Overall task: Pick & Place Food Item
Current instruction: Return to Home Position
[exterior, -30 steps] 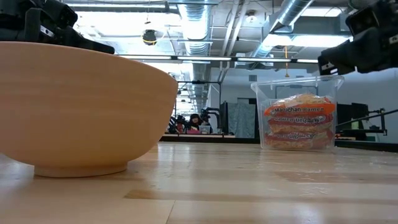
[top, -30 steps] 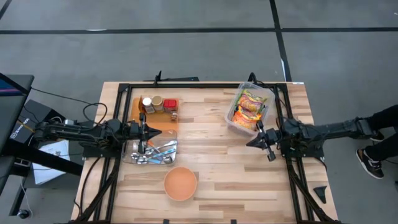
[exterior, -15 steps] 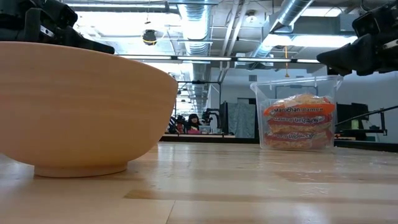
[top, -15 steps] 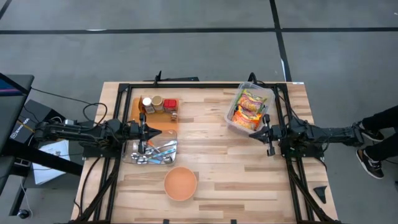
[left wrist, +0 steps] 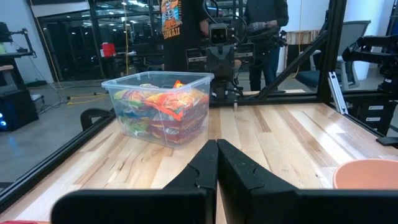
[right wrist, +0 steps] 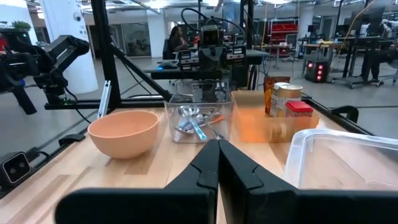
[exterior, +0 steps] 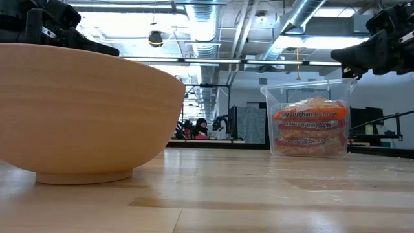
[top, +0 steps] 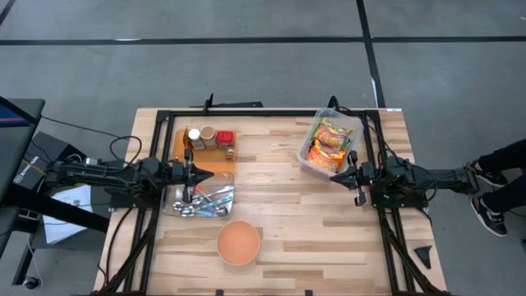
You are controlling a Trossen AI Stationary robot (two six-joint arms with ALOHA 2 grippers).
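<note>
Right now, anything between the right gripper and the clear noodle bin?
Nothing visible. The right gripper, shut, hangs beside the noodle bin's corner near rim height, no object between them. The left gripper waits across the table.

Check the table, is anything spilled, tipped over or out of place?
Nothing stands out. The noodle packets sit inside the clear bin, the spoons lie inside theirs, the jars stand upright in the orange bin, and the bowl sits upright on the table.

Bright, even overhead light; ceiling lamps [exterior: 132,22] glare in low view; shadows soft.
</note>
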